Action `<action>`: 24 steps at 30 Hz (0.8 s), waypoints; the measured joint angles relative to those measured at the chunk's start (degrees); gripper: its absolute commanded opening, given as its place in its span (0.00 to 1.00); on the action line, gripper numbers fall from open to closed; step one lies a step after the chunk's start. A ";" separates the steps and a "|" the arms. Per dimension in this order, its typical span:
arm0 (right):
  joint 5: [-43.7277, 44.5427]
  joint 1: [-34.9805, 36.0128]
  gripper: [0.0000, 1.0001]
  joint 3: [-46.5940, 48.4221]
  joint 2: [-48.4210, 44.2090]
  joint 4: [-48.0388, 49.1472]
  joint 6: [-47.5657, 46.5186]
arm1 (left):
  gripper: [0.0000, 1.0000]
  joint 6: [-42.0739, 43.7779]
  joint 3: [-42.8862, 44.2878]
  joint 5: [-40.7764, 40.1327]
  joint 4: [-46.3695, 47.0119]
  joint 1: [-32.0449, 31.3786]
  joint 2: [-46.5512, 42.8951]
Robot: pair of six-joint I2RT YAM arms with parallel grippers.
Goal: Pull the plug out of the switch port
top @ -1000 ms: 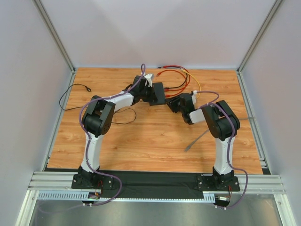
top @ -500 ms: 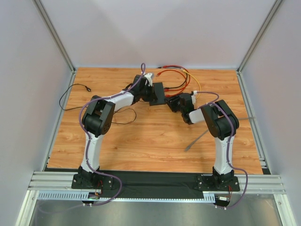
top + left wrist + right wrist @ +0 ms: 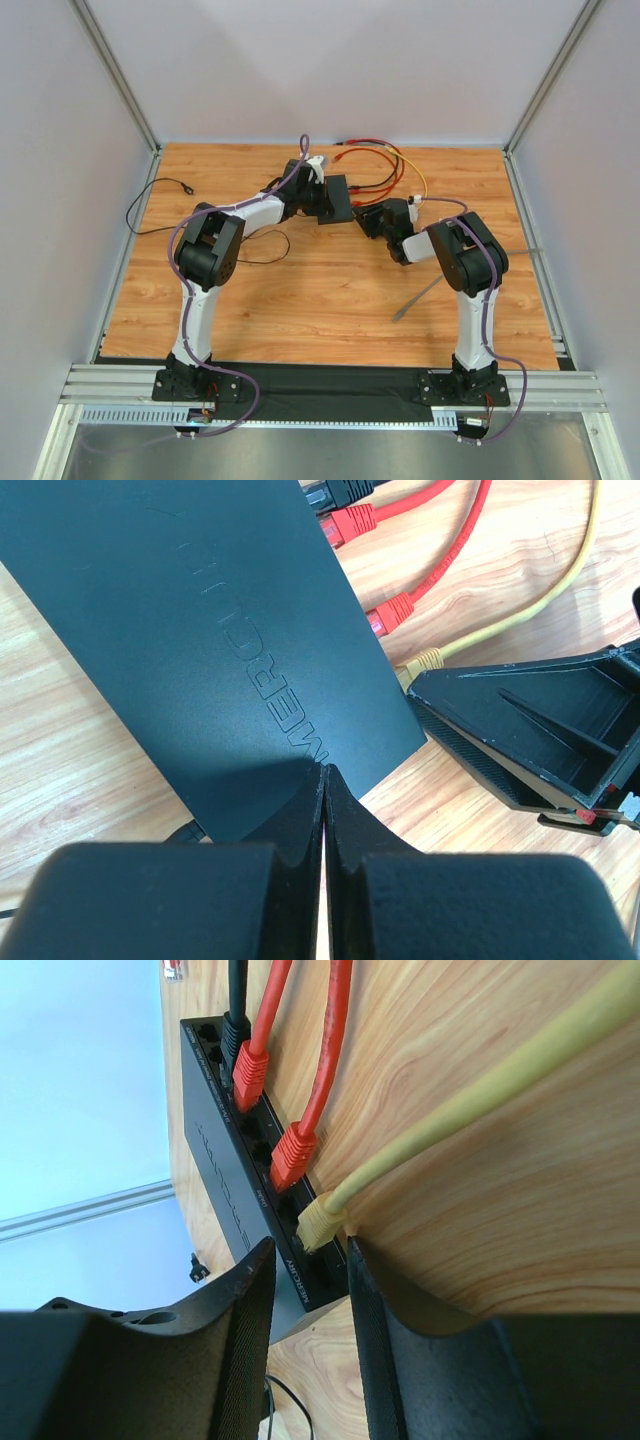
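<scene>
Extraction not yet done: found yellow plug (image 3: 320, 1222) seated in switch (image 3: 215, 1180) (end port), at the far middle of table (image 3: 300, 290). Saw left gripper (image 3: 325, 780) closed tight, empty, tips at the switch's near edge. Saw right gripper (image 3: 310, 1250) half-open astride the plug, seemingly not yet clamped.

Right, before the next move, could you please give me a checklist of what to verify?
1. Switch braced: ok; the shut left claw rests its tips on the top, by the near edge.
2. Yellow plug seated in the end port: ok; not yet pulled.
3. Right claw lined up: ok; jaws apart, with the plug between the tips.
4. Grip closed on that plug: not ok; the jaws are not clamped on it.
5. Nearest red plug clear of the right claw: ok; it sits beyond the tips.
</scene>
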 measured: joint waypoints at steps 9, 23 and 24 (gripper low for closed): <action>0.26 -0.07 0.31 0.79 0.98 0.22 1.16 | 0.00 0.00 0.00 0.00 -0.02 0.00 0.00; -0.04 -0.20 0.17 2.01 2.23 -0.17 1.44 | 0.00 0.11 0.02 0.04 -0.61 0.00 0.07; -0.20 -0.20 0.15 2.10 2.29 -0.20 1.53 | 0.00 0.13 0.07 0.04 -0.66 0.00 0.07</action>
